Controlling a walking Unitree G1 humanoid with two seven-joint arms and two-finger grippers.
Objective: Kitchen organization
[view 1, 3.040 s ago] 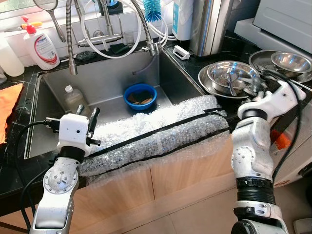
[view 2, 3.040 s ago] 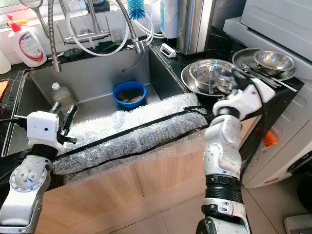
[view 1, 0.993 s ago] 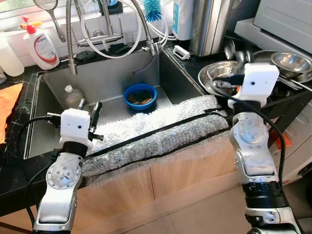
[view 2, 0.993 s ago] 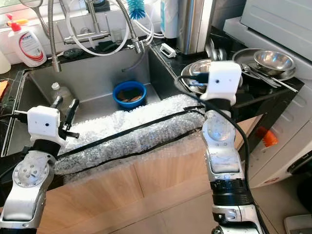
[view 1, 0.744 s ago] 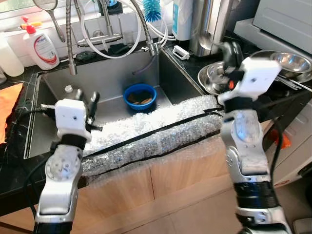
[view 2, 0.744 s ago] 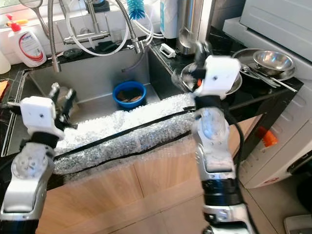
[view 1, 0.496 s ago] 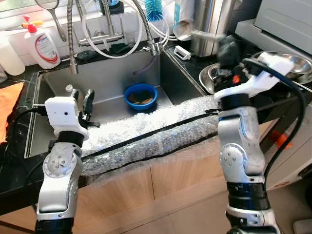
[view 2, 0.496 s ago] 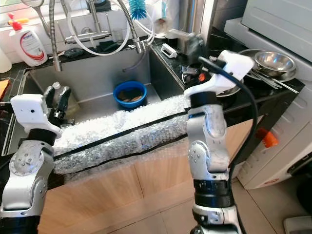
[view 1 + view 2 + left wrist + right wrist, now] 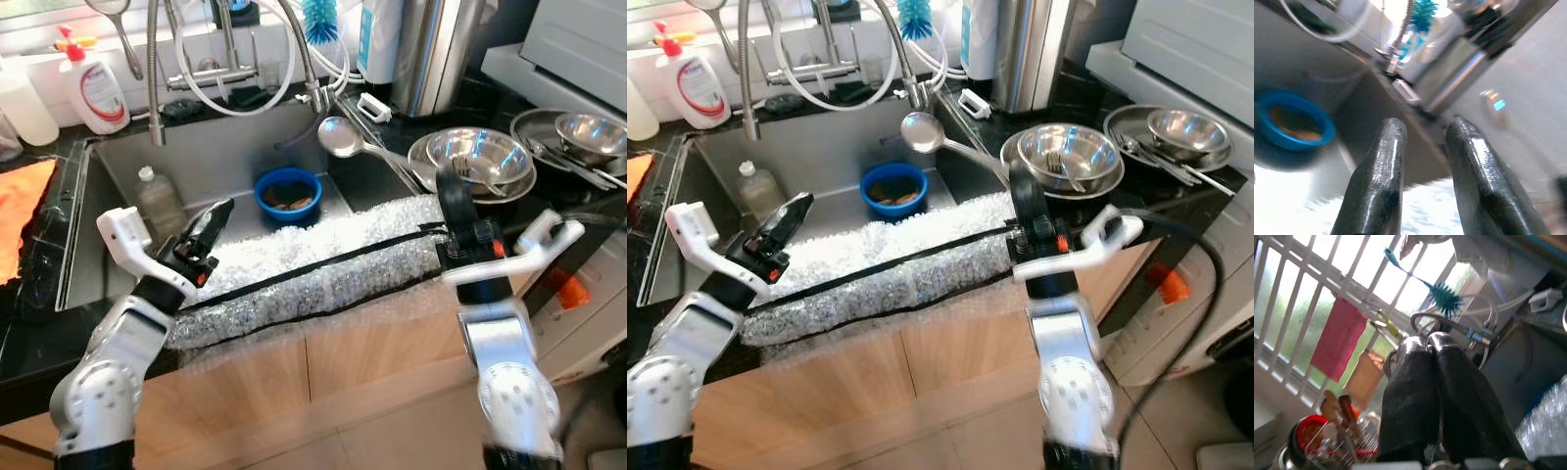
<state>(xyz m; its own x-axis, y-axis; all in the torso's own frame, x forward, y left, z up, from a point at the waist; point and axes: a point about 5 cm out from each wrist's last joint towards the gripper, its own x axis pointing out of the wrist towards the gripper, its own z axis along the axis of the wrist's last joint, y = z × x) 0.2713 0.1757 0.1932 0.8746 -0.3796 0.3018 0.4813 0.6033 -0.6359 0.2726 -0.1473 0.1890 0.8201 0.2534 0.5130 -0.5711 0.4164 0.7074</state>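
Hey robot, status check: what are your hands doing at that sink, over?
Right end effector shut on ladle, bowl held over the sink. Left end effector open, empty, above the bubble wrap. Blue bowl sits below the ladle.

Black countertop (image 9: pixel 29 343) with steel bowls (image 9: pixel 472 157)
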